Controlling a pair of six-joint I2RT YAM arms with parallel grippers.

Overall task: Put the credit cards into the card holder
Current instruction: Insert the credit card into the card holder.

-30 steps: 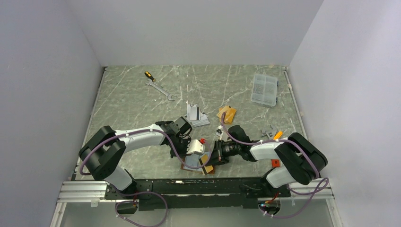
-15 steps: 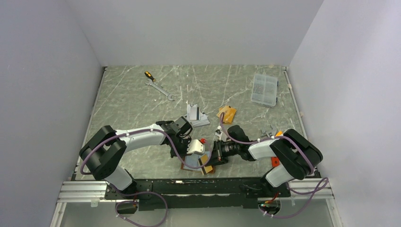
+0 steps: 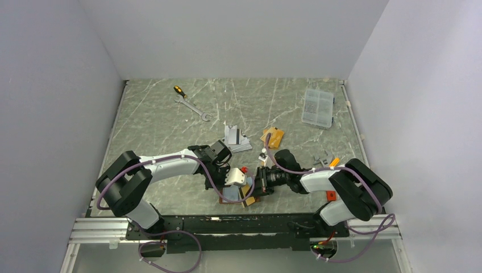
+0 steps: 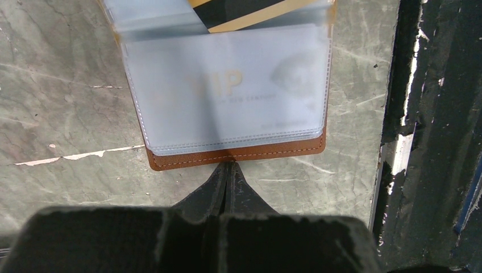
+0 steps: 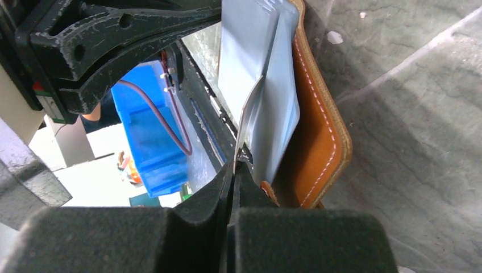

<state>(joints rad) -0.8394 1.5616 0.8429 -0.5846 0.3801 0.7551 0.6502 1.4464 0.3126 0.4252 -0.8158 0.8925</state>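
Observation:
The card holder [image 3: 234, 197] lies open near the table's front edge, its brown leather rim [image 4: 239, 154] below the pale clear sleeves [image 4: 227, 91]. A pale card marked VIP in gold sits inside the front sleeve, and a gold card with a dark stripe [image 4: 250, 10] shows behind it. My left gripper [image 4: 229, 166] is shut and empty, with its tips against the rim. My right gripper [image 5: 235, 165] is shut on a thin pale leaf [image 5: 250, 68] that looks like one of the sleeves, lifted off the brown cover [image 5: 318, 125]. Further back, loose silver-grey cards [image 3: 236, 139] and gold cards [image 3: 273, 136] lie on the table.
A wrench [image 3: 194, 107] and a screwdriver [image 3: 179, 90] lie at the back left. A clear compartment box [image 3: 318, 107] sits at the back right. Small parts [image 3: 326, 162] lie beside the right arm. The black front rail [image 4: 432, 136] runs close beside the holder.
The right arm's elbow swayed slightly left and came back. Both grippers and the card holder stay where they were.

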